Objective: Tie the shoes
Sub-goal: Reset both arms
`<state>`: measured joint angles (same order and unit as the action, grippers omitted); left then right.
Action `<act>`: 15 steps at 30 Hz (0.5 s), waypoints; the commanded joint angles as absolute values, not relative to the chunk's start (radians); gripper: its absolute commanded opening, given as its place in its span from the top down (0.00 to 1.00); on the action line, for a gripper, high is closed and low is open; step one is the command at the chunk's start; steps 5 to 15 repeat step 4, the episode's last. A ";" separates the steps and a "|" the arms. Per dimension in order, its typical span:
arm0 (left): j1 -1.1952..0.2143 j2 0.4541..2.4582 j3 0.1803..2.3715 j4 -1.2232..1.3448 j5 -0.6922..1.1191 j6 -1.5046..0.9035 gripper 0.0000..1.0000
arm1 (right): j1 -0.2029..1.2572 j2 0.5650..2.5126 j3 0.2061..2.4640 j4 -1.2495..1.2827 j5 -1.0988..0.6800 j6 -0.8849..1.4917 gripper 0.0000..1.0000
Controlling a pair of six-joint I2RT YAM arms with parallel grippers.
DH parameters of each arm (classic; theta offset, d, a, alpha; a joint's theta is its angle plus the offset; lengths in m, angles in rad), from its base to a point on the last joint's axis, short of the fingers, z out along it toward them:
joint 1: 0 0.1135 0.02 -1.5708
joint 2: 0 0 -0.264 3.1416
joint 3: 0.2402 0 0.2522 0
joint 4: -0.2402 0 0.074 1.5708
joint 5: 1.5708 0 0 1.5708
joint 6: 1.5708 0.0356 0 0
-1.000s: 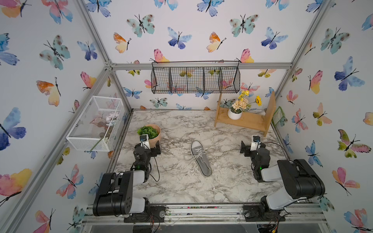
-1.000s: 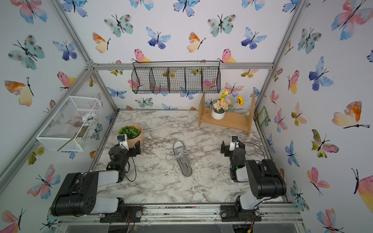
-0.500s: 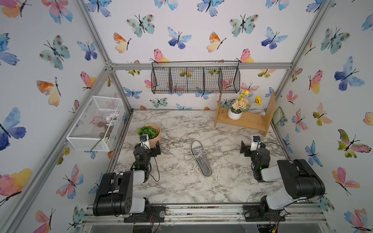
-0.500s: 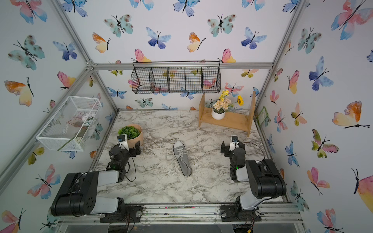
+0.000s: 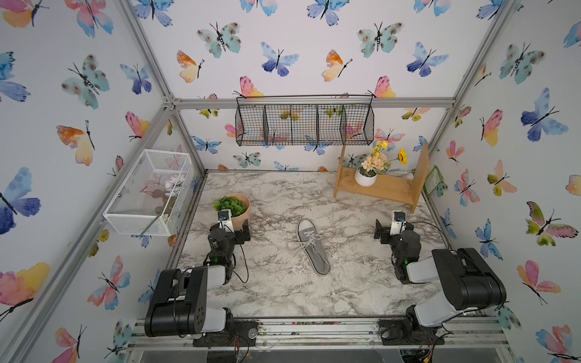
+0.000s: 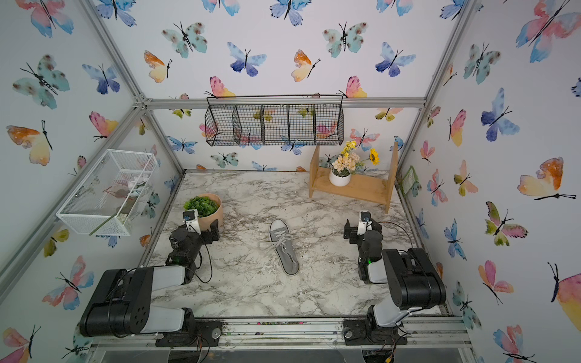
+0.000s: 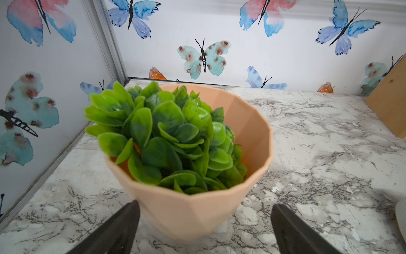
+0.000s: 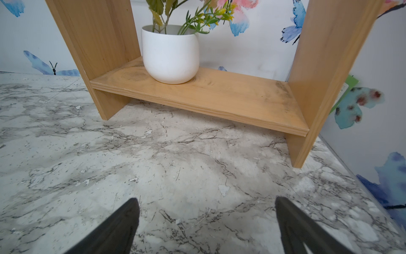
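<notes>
Grey canvas sneaker (image 5: pixel 312 246) sits sole-down mid-table on the marble top (image 5: pixel 283 292), btwn the two arms & well apart from both. Its white toe cap points to the back wall, heel toward the arm bases, body angled a bit so the heel lies nearer the R arm's side. White laces (image 5: pixel 307 239) cross the eyelets & look untied; loose ends trail onto the marble on the side toward the L arm. L gripper (image 7: pixel 204 206): fingers spread wide, gripping nothing. Its wrist view shows a peach pot (image 7: pixel 186 217) w/ a green leafy plant (image 7: pixel 167 136) right ahead, pot base just by the fingertips, can't tell if touching. R gripper (image 8: pixel 206 199): fingers also spread wide, only bare marble btwn them. Ahead of it stands a wooden shelf (image 8: pixel 208 94) w/ a white pot (image 8: pixel 171 55) of flowers on its board. Both arms sit folded low, one at each side of the table. Black wire basket (image 5: pixel 305 121) hangs on the back wall. White mesh box (image 5: pixel 147 191) hangs on the wall at the L arm's side, contents too small to tell.
</notes>
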<state>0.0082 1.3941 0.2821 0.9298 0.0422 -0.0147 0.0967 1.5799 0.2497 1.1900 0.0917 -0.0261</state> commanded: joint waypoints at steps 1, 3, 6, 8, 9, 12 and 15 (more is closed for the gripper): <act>0.007 1.394 0.286 0.933 0.026 -0.004 0.01 | 0.092 1.568 0.252 1.184 0.081 -0.017 0.01; 0.006 1.394 0.286 0.933 0.025 -0.004 0.01 | 0.092 1.568 0.252 1.185 0.081 -0.017 0.01; 0.007 1.394 0.284 0.933 0.025 -0.005 0.01 | 0.092 1.569 0.254 1.181 0.080 -0.019 0.01; 0.007 1.394 0.284 0.933 0.025 -0.005 0.01 | 0.092 1.569 0.254 1.181 0.080 -0.019 0.01; 0.007 1.394 0.284 0.933 0.025 -0.005 0.01 | 0.092 1.569 0.254 1.181 0.080 -0.019 0.01; 0.007 1.394 0.284 0.933 0.025 -0.005 0.01 | 0.092 1.569 0.254 1.181 0.080 -0.019 0.01; 0.007 1.394 0.284 0.933 0.025 -0.005 0.01 | 0.092 1.569 0.254 1.181 0.080 -0.019 0.01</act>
